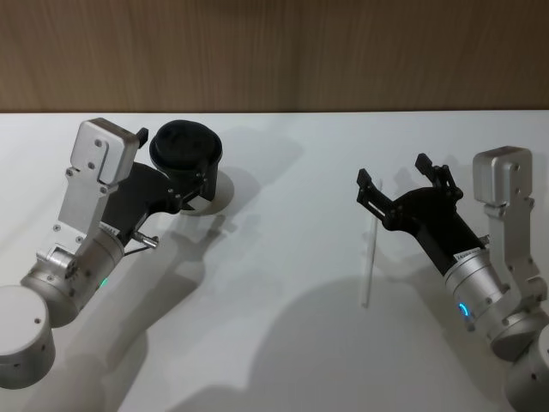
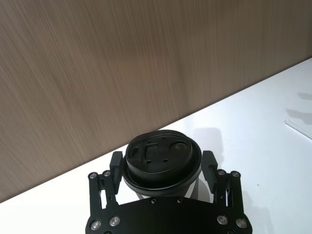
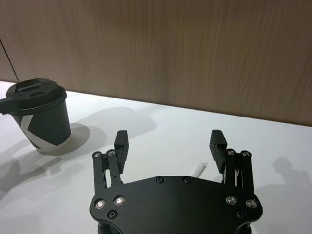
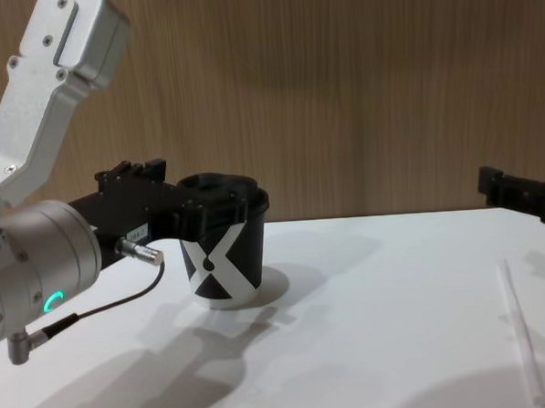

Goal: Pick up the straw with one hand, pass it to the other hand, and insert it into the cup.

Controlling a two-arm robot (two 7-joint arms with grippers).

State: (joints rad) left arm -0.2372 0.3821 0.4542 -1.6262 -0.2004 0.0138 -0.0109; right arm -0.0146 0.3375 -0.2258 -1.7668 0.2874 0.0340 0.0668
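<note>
Pickup pending: my released right gripper, frame right, must drop and pinch the flat straw; my left gripper, upper left, flanks the cup, grip unclear.

The left arm and right arm are brushed silver, with boxy rounded links dotted with dark screws. The left wrist glows with a green arc and trails a thin black cable from a metal plug. The right wrist shows blue. The left gripper and right gripper are matte black with screw-studded palms.
</note>
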